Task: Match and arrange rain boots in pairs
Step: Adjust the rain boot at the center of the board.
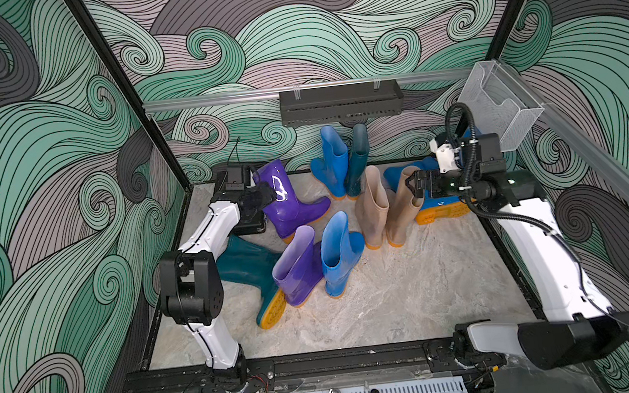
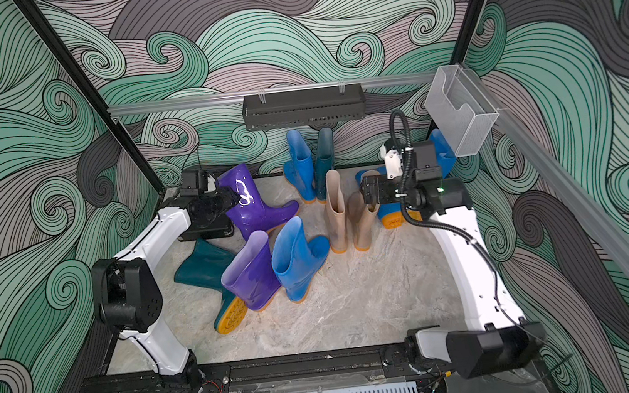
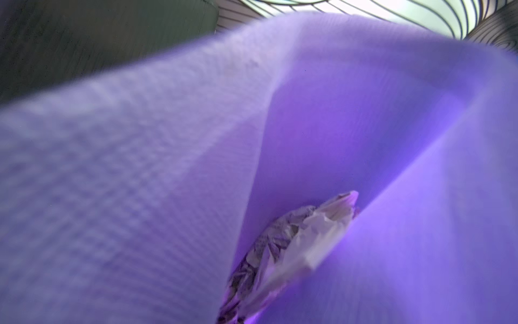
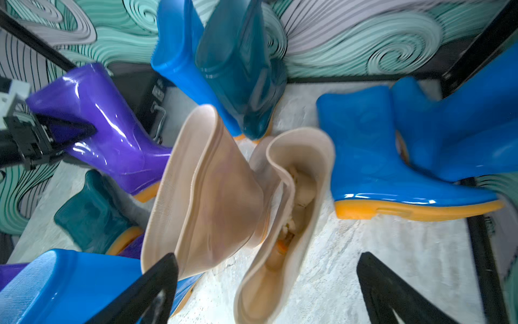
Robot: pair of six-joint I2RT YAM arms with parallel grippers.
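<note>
Left hand [image 1: 264, 197] sits at the mouth of the upright purple boot [image 1: 289, 204], so close that its wrist camera sees only the boot's pale inside and a wad of crumpled paper [image 3: 294, 244] deep in the shaft. No finger shows there, so I cannot tell whether this hand grips the rim or stands clear of it. Directly beneath the hand lies the flat black case [image 1: 251, 225]. Back toward my base from it, the fallen teal boot [image 1: 248, 269] lies on its side, sole facing me. The second purple boot [image 1: 297, 268] stands against it, and the near blue boot [image 1: 337, 255] stands just beside that one. Right hand [image 4: 267, 255] hangs over the beige pair with its fingers [image 4: 151, 280] spread wide and nothing held. The open top of the beige boot under the hand [image 4: 294, 182] lies between them, and the other beige boot [image 4: 207, 190] touches it on the side toward my left hand. Out past the fingertips, the back blue boot [image 1: 331, 163] and the back teal boot [image 1: 359, 160] stand upright together. On the outer side of this hand the orange-soled blue boot [image 4: 364, 151] lies close by, with the last blue boot [image 4: 462, 126] touching it from behind.
</note>
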